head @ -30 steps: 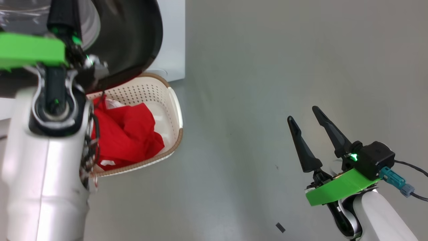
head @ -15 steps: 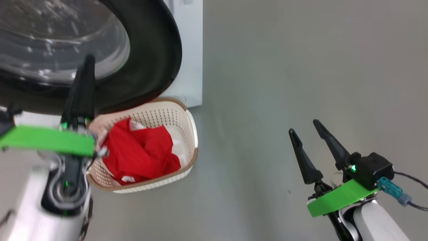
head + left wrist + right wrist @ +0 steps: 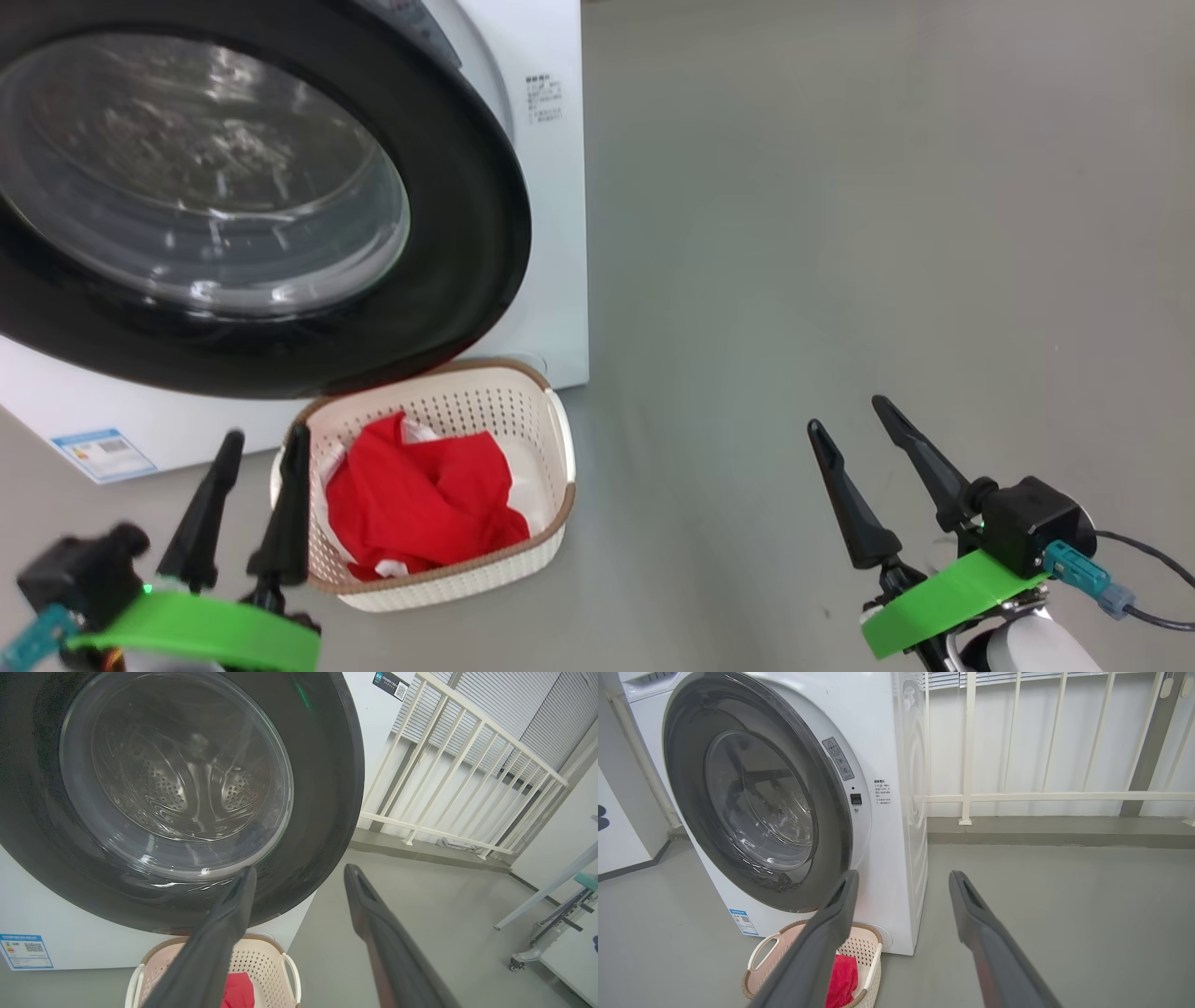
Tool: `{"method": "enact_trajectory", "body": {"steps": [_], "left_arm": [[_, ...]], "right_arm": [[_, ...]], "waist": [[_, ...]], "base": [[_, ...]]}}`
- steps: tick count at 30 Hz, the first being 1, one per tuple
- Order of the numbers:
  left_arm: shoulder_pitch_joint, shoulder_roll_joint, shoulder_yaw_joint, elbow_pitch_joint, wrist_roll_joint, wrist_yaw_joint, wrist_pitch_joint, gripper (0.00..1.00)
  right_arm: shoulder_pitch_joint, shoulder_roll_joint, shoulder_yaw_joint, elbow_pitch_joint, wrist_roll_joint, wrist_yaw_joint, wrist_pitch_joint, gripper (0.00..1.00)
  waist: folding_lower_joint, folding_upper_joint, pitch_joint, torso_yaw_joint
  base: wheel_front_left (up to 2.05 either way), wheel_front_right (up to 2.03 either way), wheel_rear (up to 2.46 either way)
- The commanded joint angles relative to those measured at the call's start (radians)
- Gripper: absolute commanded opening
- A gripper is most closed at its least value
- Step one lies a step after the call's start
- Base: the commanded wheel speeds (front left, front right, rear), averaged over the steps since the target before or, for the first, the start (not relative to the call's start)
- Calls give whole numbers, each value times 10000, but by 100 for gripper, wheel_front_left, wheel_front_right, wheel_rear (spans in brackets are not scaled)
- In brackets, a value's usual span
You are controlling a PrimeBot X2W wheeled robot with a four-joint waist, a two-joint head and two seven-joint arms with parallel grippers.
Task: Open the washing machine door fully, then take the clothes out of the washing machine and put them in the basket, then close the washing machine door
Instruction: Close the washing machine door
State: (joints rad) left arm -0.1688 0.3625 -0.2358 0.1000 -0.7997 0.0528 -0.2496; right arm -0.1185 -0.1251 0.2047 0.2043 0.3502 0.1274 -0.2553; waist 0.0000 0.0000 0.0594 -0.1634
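washing machine door [image 3: 233, 187], round glossy black-rimmed glass: rigid, perhaps unlatched; push rim. left gripper [image 3: 266, 434], right gripper [image 3: 847, 414] wide, empty.

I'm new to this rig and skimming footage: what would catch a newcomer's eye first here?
The washing machine door, a wide glossy black ring around bulging glass, dominates the upper left of the head view. Just below it, bright red clothes lie heaped in the cream basket. The left gripper and right gripper hang open at the lower corners.
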Motion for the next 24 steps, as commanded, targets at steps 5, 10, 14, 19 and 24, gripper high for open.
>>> {"method": "enact_trajectory", "body": {"steps": [5, 10, 14, 19, 24], "left_arm": [[709, -220, 1050, -717, 1929, 228, -118, 100], [1300, -742, 1715, -1116, 2945, -160, -120, 100], [1906, -1175, 2454, -1579, 4115, -526, -120, 100], [2657, -1858, 3155, -1814, 5053, -900, -121, 100], [3033, -2354, 3528, -1771, 5609, -1245, -121, 100]], "right_arm": [[183, -102, -8, -266, -166, 33, -65, 100], [344, -104, -125, -316, -234, 33, -65, 100], [520, -74, -289, -406, -321, 33, -65, 100], [776, -22, -506, -560, -402, 33, -65, 100], [957, 7, -697, -680, -451, 33, -65, 100]], "waist": [[0, 0, -544, 54], [0, 0, -705, 44], [0, 0, -872, 34], [0, 0, -1071, 52], [0, 0, -1151, 128]], "base": [[0, 0, 0], [0, 0, 0], [0, 0, 0], [0, 0, 0], [0, 0, 0]]}}
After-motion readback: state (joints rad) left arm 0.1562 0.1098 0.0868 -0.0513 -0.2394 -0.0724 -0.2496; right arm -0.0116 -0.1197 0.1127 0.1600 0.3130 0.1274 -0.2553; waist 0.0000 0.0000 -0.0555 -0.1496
